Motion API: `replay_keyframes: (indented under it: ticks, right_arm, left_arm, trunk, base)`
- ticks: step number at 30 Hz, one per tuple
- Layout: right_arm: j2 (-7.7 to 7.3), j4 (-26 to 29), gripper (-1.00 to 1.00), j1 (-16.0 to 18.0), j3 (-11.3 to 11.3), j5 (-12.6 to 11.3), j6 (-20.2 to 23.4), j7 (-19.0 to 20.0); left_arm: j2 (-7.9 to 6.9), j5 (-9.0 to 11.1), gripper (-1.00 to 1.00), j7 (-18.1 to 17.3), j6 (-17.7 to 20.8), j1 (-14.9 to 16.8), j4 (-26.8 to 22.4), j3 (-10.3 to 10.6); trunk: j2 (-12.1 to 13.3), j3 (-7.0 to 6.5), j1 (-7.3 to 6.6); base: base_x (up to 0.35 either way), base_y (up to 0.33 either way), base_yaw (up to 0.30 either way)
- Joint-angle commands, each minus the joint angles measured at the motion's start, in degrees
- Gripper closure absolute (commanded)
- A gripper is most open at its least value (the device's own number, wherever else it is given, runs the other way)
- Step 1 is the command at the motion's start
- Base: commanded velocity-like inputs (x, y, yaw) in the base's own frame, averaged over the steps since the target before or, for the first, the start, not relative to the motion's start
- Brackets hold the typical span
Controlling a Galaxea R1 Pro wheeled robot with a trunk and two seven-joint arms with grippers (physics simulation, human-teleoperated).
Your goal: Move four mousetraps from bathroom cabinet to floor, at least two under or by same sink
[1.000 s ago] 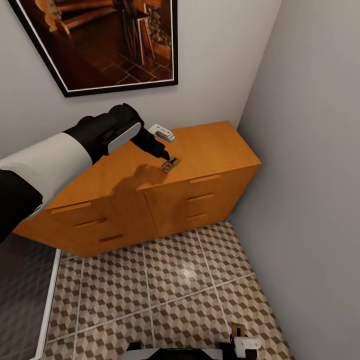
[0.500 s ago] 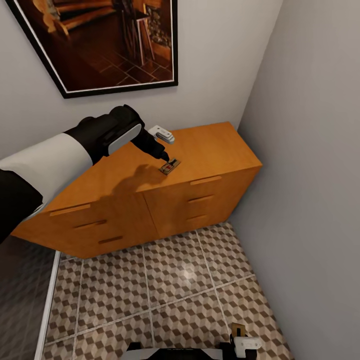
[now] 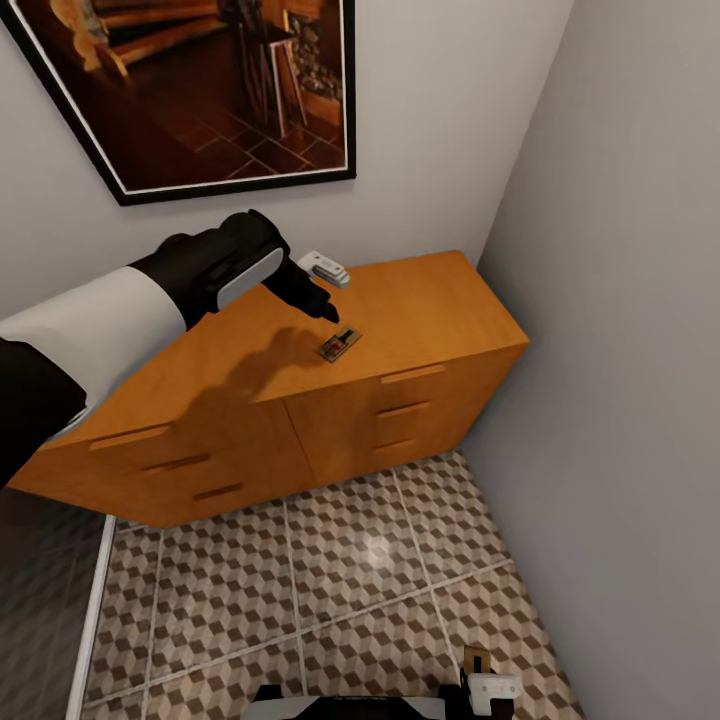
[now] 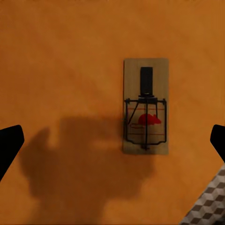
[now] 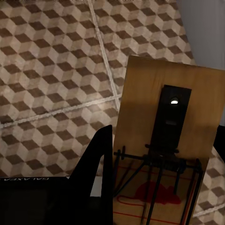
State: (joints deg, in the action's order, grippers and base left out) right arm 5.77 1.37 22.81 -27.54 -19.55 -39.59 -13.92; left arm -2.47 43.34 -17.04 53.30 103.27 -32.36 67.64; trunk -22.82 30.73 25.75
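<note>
Keeping its height, the left gripper (image 3: 325,310) now hangs just above the mousetrap (image 3: 340,345), which it was hovering over a second ago on the cabinet (image 3: 420,310) top, towards its right half. From the left wrist, its fingertips (image 4: 9,143) are spread wide either side of the trap (image 4: 146,106), probably lining up a grab. The right gripper (image 5: 154,187), well above the bathroom floor (image 3: 360,560), pinches a second mousetrap (image 5: 166,140), apparently ready to set down.

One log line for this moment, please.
left gripper: open, above mousetrap on cabinet | right gripper: shut on second mousetrap, over bathroom floor
</note>
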Motion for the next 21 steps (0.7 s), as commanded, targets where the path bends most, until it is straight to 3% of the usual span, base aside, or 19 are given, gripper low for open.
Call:
replay_keyframes:
  ticks: [1, 8, 21]
  right_arm:
    - [0.03, -0.05, 1.00, 0.04, -0.50, -0.32, -0.13, -0.23]
    - [0.03, -0.05, 1.00, 0.04, -0.50, -0.32, -0.13, -0.23]
    - [0.03, -0.05, 1.00, 0.04, -0.50, -0.32, -0.13, -0.23]
  left_arm:
    - [-0.04, -0.38, -1.00, -0.47, -0.04, 0.09, -0.07, 0.47]
    - [0.01, -0.36, -1.00, -0.46, -0.04, 0.09, -0.07, 2.36]
    - [0.01, -0.36, -1.00, -0.53, -0.02, 0.09, -0.15, 2.66]
  trunk:
    - [-0.10, 0.08, 0.03]
    - [-0.10, 0.08, 0.03]
    - [-0.10, 0.08, 0.03]
  base:
    - [0.014, -0.015, 0.000]
    - [0.074, -0.084, 0.000]
    - [0.015, -0.017, 0.000]
